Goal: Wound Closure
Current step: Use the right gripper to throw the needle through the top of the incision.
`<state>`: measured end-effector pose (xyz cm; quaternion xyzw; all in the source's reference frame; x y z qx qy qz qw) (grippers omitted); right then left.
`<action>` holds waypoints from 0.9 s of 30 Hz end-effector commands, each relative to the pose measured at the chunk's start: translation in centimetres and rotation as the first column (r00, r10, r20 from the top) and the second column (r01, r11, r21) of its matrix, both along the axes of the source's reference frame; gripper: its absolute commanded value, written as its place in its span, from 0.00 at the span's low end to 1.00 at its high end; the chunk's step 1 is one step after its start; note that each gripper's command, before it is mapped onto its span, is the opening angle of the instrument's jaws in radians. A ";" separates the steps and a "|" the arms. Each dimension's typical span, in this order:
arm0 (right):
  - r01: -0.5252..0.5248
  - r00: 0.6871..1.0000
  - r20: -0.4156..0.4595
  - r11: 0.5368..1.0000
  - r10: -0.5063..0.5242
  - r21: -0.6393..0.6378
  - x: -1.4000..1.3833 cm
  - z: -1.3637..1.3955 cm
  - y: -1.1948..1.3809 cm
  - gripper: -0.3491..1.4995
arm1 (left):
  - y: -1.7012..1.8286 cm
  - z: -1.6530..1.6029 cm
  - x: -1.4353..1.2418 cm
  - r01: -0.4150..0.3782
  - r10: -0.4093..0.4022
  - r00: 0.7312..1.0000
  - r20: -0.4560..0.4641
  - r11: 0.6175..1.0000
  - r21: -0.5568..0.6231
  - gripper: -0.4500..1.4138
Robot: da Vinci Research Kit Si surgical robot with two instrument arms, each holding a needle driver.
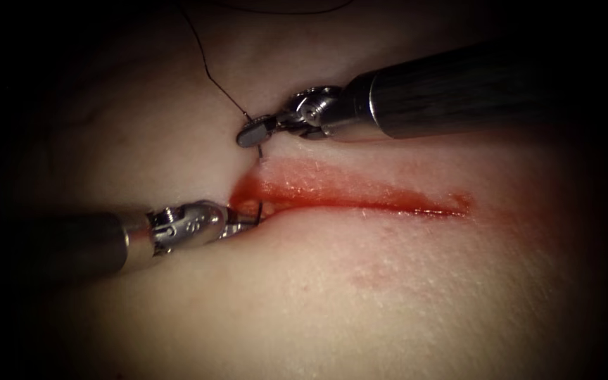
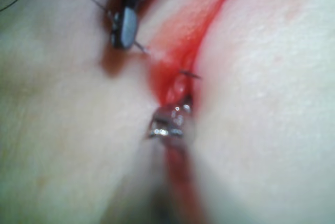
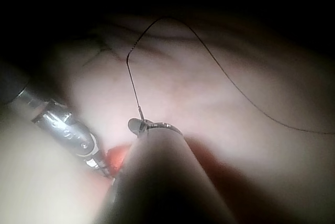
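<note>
The tissue (image 1: 360, 281) carries a long red cut (image 1: 360, 197) that runs across the endoscope view. My right tool (image 1: 251, 134) comes in from the upper right, jaws shut on the needle (image 1: 260, 149) near its thread end. The needle enters the far edge of the cut at its left end. A short dark stretch of needle (image 2: 190, 74) shows inside the cut. Black thread (image 1: 209, 70) trails up and away from the right jaws (image 2: 124, 28). My left tool (image 1: 242, 224) lies at the cut's left end against the near edge, close to that dark stretch.
Red fluid (image 1: 423, 205) wets the cut along its length and pools at the left end. The thread (image 3: 157, 20) arcs in a loop over the pale tissue behind the right tool (image 3: 137, 125). The left tool's shaft (image 3: 68, 130) lies well away from it.
</note>
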<state>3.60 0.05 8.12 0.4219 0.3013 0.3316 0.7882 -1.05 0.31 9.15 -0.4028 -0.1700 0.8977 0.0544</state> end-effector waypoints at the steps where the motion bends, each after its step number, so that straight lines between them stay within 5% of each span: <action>1: 0.002 1.000 0.001 1.000 -0.002 0.011 0.06 0.06 -0.05 0.00 | -0.04 0.07 -0.06 -0.001 0.001 1.000 0.002 1.000 0.002 0.05; 27: -0.011 0.998 0.061 0.979 -0.002 0.206 0.00 0.00 -0.58 0.00 | -0.03 0.08 -0.07 -0.001 0.001 1.000 0.002 1.000 0.002 0.05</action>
